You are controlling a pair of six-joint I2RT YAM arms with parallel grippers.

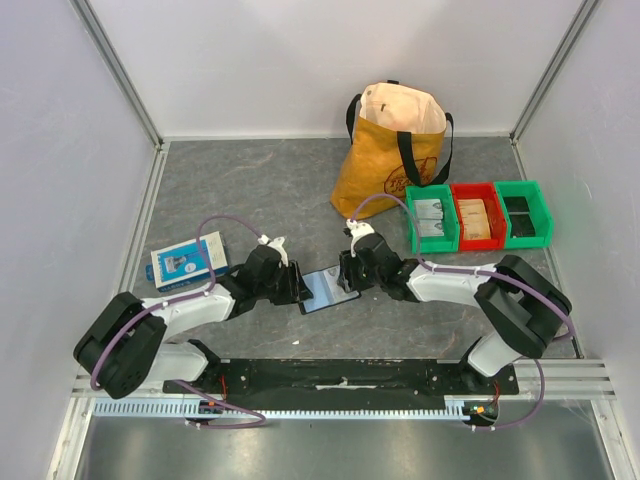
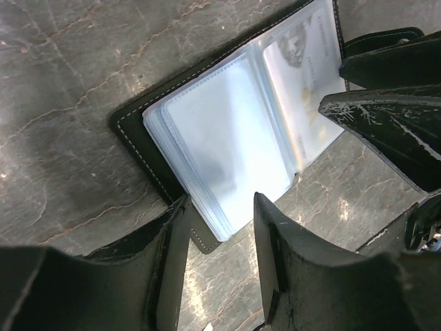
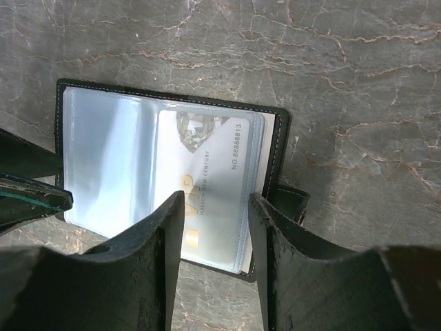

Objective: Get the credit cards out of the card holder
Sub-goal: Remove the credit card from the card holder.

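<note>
**Grey table (image 1: 250, 190): holder open, no card out yet**

Left gripper (image 2: 220, 207) stands half open. Its fingers straddle the clear sleeves at the six o'clock edge in its wrist view and grip nothing visible. Right gripper (image 3: 215, 200), likewise parted, straddles a pale credit card (image 3: 207, 158) that sits in its sleeve. Between them the card holder (image 1: 325, 292) lies spread flat, at seven o'clock from the tan bag (image 1: 395, 150). Opening looks done; every card remains to be pulled.

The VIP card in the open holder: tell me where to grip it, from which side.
Grip the VIP card by the short edge nearest the right hand, coming low from that side, along its length. It lies flat in a clear sleeve of the open card holder, so only an edge offers purchase. Whether the sleeve opens there is unclear.
</note>
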